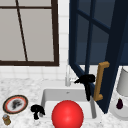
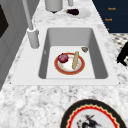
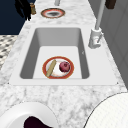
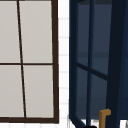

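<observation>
My right hand (image 1: 86, 79) hangs in front of the open dark blue cabinet door (image 1: 113, 37), just left of its brass handle (image 1: 100, 80) and apart from it, fingers stretched downward. My left hand (image 1: 37, 109) hovers at the sink's left front corner, fingers relaxed and empty; in the right side view it shows as the left hand (image 3: 23, 8) beside a small jar (image 3: 32, 8). A hand (image 2: 123, 53) shows at the left side view's right edge, off the counter front. In the sink (image 2: 100, 57) lies a red-rimmed plate (image 2: 80, 68) with a dark red round fruit (image 2: 63, 58) and a tan stick (image 2: 75, 60).
A big red ball (image 1: 67, 115) shows before the sink. Left of the sink lie a patterned plate (image 1: 15, 104) and the jar (image 1: 6, 119). At the right stand a white canister (image 1: 123, 82) and a white plate (image 1: 115, 111) with an eggplant (image 1: 119, 104). The faucet (image 1: 67, 76) rises behind the sink.
</observation>
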`<move>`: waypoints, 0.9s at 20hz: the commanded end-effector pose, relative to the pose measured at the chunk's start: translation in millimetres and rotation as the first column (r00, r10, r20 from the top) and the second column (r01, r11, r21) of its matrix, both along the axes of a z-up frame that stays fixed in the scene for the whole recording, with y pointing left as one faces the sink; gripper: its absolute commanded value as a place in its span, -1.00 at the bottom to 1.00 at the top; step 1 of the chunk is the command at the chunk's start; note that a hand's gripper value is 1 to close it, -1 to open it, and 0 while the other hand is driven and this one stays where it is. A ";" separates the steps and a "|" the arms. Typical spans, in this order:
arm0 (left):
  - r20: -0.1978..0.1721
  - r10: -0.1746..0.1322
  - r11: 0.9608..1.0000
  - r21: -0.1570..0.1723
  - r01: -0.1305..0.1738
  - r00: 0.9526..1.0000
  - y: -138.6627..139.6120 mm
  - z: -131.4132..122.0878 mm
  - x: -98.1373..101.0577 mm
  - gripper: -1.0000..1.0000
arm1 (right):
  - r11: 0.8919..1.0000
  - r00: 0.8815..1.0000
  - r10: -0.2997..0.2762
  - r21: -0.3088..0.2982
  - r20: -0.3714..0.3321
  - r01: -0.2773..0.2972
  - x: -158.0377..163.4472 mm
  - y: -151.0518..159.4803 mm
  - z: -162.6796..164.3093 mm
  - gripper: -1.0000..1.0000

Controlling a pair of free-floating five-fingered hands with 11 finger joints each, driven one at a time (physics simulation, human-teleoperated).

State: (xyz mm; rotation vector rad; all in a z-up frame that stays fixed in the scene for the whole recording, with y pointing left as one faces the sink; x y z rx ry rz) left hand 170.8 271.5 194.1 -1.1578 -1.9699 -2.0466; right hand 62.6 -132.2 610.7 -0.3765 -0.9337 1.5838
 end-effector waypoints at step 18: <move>0.000 0.000 1.000 0.000 0.000 1.000 0.0 0.0 0.0 0.00 | 0.945 0.958 0.155 0.248 0.240 -0.215 26.8 -105.5 -34.4 -1.00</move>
